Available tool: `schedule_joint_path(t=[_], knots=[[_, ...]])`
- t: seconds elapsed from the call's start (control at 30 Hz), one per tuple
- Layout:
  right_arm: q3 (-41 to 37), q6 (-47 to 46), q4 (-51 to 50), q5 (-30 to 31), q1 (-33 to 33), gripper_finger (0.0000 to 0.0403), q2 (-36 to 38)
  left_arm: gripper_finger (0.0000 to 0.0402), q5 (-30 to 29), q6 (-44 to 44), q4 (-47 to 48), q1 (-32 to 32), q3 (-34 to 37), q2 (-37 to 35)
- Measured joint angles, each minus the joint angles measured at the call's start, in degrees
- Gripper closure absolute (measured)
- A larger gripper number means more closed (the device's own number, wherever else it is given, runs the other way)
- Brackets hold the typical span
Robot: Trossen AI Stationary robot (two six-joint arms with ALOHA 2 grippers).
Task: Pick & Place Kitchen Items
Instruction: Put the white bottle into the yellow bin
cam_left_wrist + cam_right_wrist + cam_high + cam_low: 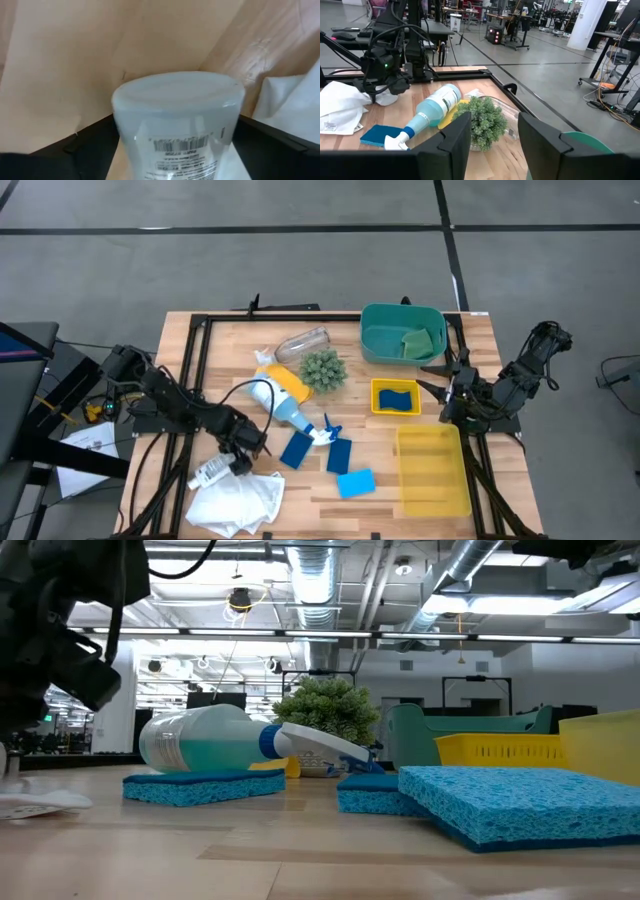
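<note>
Left pincer [238, 452] astride white bottle [210, 472]

A robotics lab: exposed ceiling ducts [320, 565], polished concrete floor [200, 250], equipment-laden workbenches [512, 27] beyond the wooden table [225, 350] at 12 o'clock

A grey concrete floor [300, 250] with dark seams surrounds the wooden table [180, 350]. Overhead, silver ducts [320, 570] and strip lights [470, 605] run along the ceiling; desks [510, 30] stand beyond.
</note>
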State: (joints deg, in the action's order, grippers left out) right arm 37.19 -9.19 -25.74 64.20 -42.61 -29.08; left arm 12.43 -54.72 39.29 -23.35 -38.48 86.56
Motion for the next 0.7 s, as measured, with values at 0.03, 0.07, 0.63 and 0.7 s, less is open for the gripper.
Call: schedule_joint_path(t=[0.03,0.07,0.63,0.7], knots=[[0.00,0.00,0.00,0.02,0.00,0.0249,0.02,0.0062,0.02,0.02,-0.04,0.21,0.02,0.00],[0.00,0.00,-0.05,0.02,0.00,0.0249,0.02,0.0073,-0.02,0.02,-0.08,0.40,0.04,0.02],[0.00,0.13,-0.37,0.20,0.04,0.0249,0.00,0.0123,-17.50,5.22,-11.73,0.70,0.28,-18.86],[0.00,0.13,-0.37,0.20,0.04,0.0249,0.01,0.0123,-21.30,6.85,-14.09,0.74,0.24,-23.76]])
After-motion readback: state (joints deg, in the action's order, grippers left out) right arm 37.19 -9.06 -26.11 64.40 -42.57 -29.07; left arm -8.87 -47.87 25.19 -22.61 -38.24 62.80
